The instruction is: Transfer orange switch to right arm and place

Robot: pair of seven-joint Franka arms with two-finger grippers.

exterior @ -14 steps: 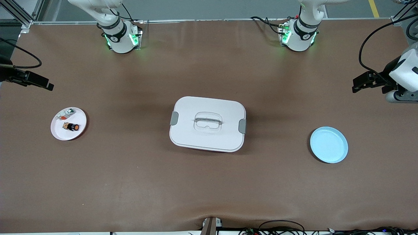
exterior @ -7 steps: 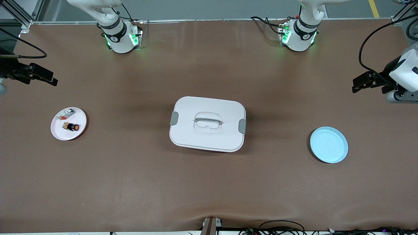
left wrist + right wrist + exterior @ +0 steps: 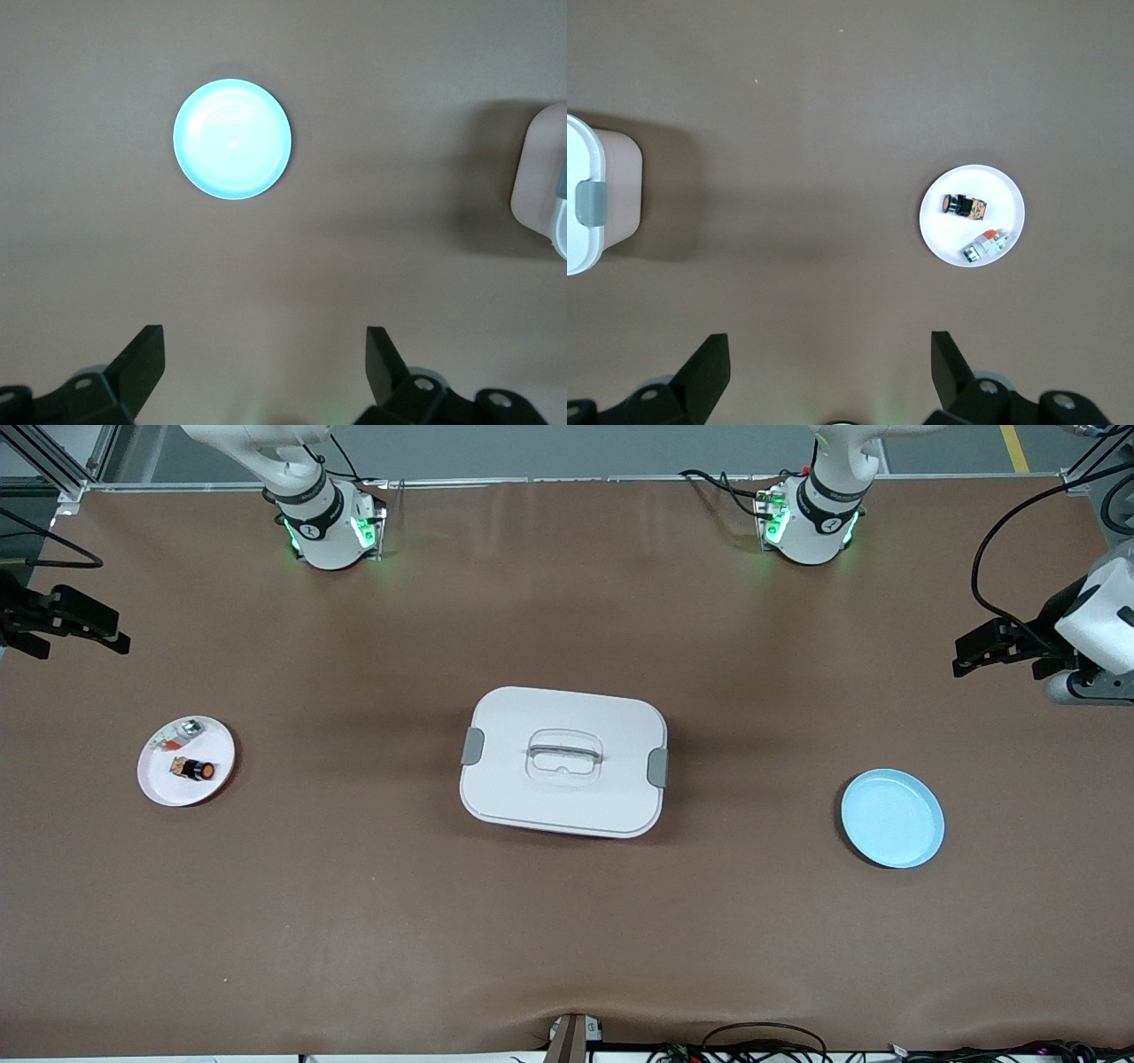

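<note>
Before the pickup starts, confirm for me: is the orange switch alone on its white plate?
No. In the right wrist view the orange switch shares the white plate with a small silver-white part beside it.

Your right wrist view: a white plate (image 3: 1010, 190) on brown table (image 3: 788, 106).
You see the orange switch (image 3: 962, 205) lying beside a silver-white part (image 3: 985, 247); gripper (image 3: 830, 367) fingers spread wide above.

No text, label, brand, number or sign can be read anywhere in these views. The small round marks on the two robot bases (image 3: 332, 531) are too small to make out.
</note>
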